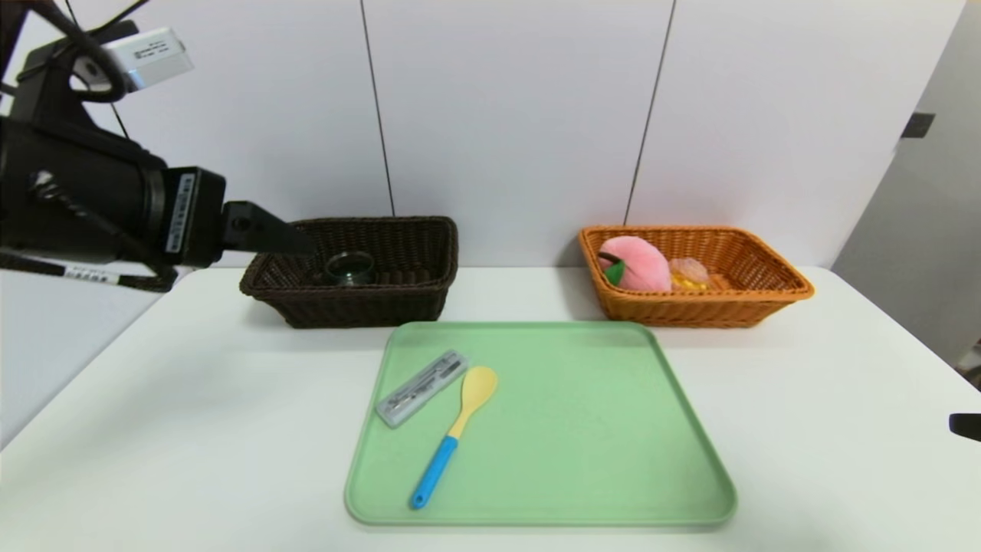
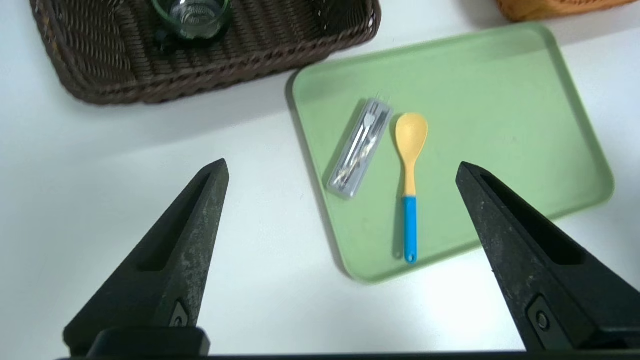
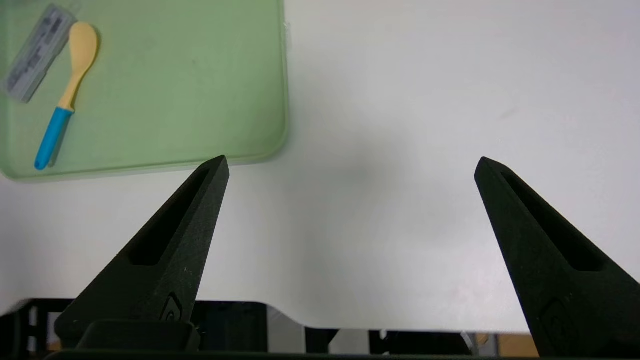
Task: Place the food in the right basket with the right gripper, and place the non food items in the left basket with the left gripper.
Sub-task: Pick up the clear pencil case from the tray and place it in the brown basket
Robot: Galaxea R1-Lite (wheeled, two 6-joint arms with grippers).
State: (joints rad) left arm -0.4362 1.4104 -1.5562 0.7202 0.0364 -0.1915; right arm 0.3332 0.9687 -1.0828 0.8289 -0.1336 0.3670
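Note:
On the green tray (image 1: 582, 429) lie a clear cutlery case (image 1: 422, 387) (image 2: 361, 147) and a yellow spoon with a blue handle (image 1: 457, 433) (image 2: 410, 170), side by side at its left part. The left basket (image 1: 360, 307) is dark brown and holds a glass cup (image 1: 349, 267) (image 2: 192, 17). The right basket (image 1: 690, 310) is orange and holds a pink peach toy (image 1: 636, 264) and a wrapped yellow snack (image 1: 687, 274). My left gripper (image 1: 303, 244) (image 2: 342, 166) hangs open and empty, raised by the dark basket's left end. My right gripper (image 3: 352, 160) is open and empty over the table's near right edge.
The white table (image 1: 191, 399) runs to a pale panelled wall behind the baskets. Bare table surface lies on both sides of the tray. From the right wrist view the tray (image 3: 175, 100) with the case (image 3: 37, 60) and spoon (image 3: 67, 95) lies farther off.

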